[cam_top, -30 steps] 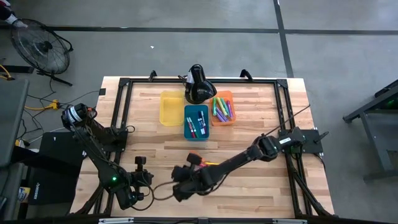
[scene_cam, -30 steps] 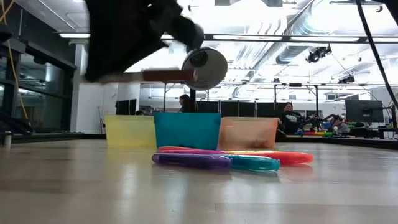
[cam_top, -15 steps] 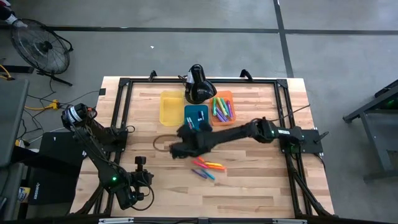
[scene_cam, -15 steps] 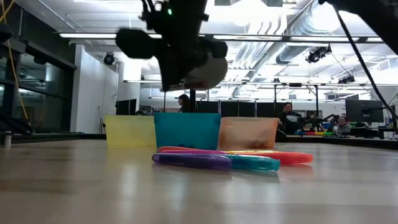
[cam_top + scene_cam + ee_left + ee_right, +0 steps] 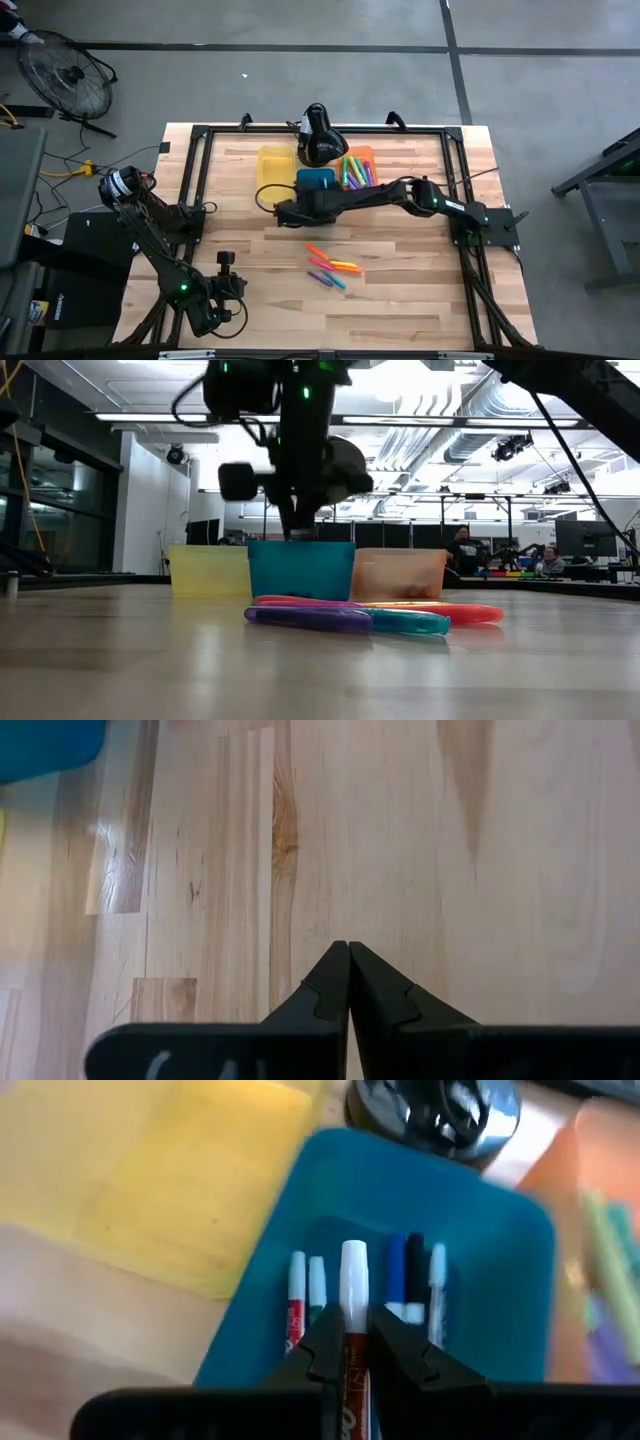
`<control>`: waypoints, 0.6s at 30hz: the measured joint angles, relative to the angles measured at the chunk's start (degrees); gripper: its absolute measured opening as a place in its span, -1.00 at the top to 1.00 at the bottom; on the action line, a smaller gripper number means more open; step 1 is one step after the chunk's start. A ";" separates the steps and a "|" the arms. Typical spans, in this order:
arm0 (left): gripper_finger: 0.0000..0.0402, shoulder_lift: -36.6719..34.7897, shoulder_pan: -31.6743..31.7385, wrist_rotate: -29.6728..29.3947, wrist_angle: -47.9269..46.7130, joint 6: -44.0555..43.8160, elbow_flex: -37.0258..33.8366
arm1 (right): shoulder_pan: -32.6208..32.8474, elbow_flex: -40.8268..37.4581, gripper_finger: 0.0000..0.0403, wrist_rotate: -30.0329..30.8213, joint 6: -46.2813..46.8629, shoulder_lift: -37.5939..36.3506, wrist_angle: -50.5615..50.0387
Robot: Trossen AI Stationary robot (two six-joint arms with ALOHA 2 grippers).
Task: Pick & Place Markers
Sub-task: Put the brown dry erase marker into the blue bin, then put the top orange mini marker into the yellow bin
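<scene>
The right end effector [image 5: 347, 1342] is clenched on a red-and-white marker [image 5: 353, 1295], hanging over the blue bin [image 5: 316, 180] to sort it there. Loose markers [image 5: 334, 267] lie at 6 o'clock. The left end effector [image 5: 348, 952], clenched empty, waits near the worktop's [image 5: 420, 290] 7 o'clock corner.

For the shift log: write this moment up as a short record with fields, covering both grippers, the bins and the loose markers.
right gripper: shut on a white-barrelled red marker, above the blue bin
left gripper: shut, empty, parked at the table's near left corner
blue bin: holds several white-barrelled markers
yellow bin: looks empty
orange bin: holds coloured markers
loose markers: small cluster on the table
</scene>
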 joint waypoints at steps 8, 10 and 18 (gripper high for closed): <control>1.00 0.00 0.00 1.07 0.20 0.00 0.00 | -0.35 -10.27 0.97 -0.13 8.68 -0.04 5.92; 1.00 0.00 0.02 1.05 0.11 0.00 0.00 | -0.33 -11.36 0.97 0.14 9.06 -0.24 6.51; 1.00 0.00 0.00 0.73 0.12 0.00 0.00 | -0.15 -11.96 0.96 2.16 2.56 -1.33 7.32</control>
